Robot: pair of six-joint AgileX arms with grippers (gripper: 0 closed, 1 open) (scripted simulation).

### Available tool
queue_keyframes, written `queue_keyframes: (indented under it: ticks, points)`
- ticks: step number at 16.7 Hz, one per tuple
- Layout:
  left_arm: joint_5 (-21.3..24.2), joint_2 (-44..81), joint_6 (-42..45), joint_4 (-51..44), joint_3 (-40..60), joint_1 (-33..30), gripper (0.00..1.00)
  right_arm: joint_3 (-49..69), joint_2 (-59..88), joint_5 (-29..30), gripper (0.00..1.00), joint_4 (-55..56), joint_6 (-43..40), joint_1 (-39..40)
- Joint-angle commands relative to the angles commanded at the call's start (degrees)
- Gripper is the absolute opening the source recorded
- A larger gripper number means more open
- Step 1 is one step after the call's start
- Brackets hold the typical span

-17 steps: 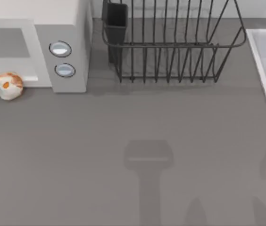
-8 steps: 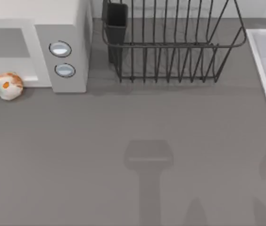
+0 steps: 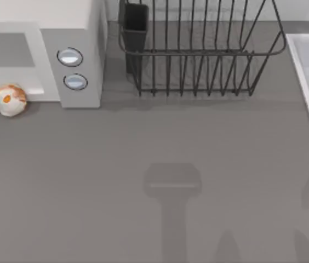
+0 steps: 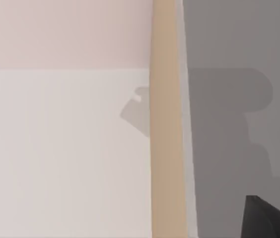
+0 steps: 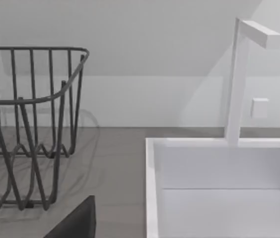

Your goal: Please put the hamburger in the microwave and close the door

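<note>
Over the last second almost nothing had changed: the small lumpy whitish hamburger with orange-brown patches had stayed on the same spot of the flat grey table. It was near the table's left side, touching or just beside the pale handle strip at the lower edge of the light grey door with the darker window. Only the faint shadows at the left edge of the table had shifted a little, so I judged that the arms were moving slightly but had not yet approached anything, and every step of the task was still to be done. The door looked closed, flush with the panel of the two round silver knobs, so the large boxy off-white microwave would have to be opened first, and its inside was hidden. The black wire rack held nothing between its bars, and the dark rectangular cup sat at its left corner, its content not visible. The white rectangular sink at the right side, with its white angular tap, showed nothing inside. The left gripper was a dark corner above the table's edge, and the right gripper a dark wedge between rack and sink. Whether either was open or closed, I could not tell.
</note>
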Motion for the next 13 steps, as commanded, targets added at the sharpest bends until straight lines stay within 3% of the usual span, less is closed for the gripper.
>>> queue_keyframes:
  ticks: [13]
  points:
    - [-5.3, -17.9, -11.5, 10.2, -21.4, -10.5, 0.00, 0.0, 0.0, 0.0, 1.00, 0.0, 0.0, 0.0]
